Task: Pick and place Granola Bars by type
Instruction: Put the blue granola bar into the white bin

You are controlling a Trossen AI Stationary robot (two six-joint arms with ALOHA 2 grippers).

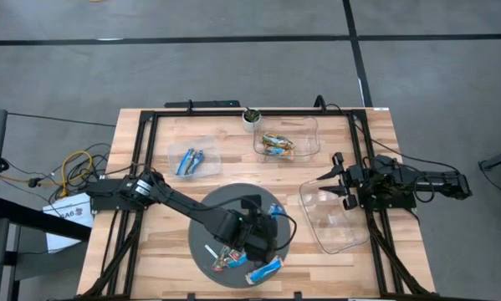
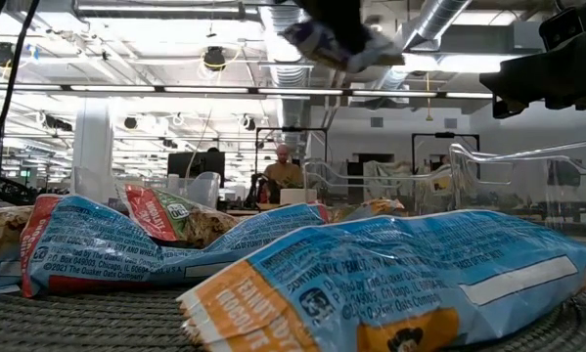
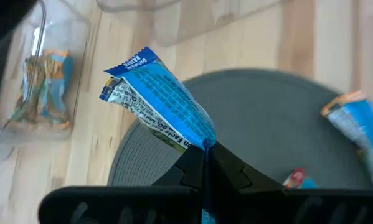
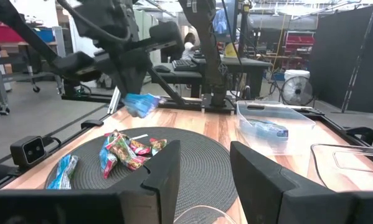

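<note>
My left gripper (image 1: 265,219) hangs over the round grey mat (image 1: 201,219), shut on a bright blue granola bar (image 3: 161,102), which also shows in the right wrist view as the bar (image 4: 139,103). More granola bars lie on the mat. Among them are a multicoloured heap (image 4: 127,152) and a blue one (image 1: 264,269) near the front rim. A thin white stick (image 1: 210,251) lies beside them. My right gripper (image 4: 205,180) waits open at the table's right side, with nothing between its fingers. My left gripper pinches the blue bar by one end of its wrapper (image 3: 202,140) between its two fingers. The fingers slant downward, and the rest of the bar sticks out past the fingertips. The bar is tilted and lifted clear of the mat.
A clear tub (image 1: 193,159) at the far left holds blue bars. Another clear tub (image 1: 285,140) at the far middle holds orange-and-blue bars. An empty clear tub (image 1: 334,219) stands to the right of the mat, in front of my right gripper. A small pot (image 1: 250,118) sits at the far edge.
</note>
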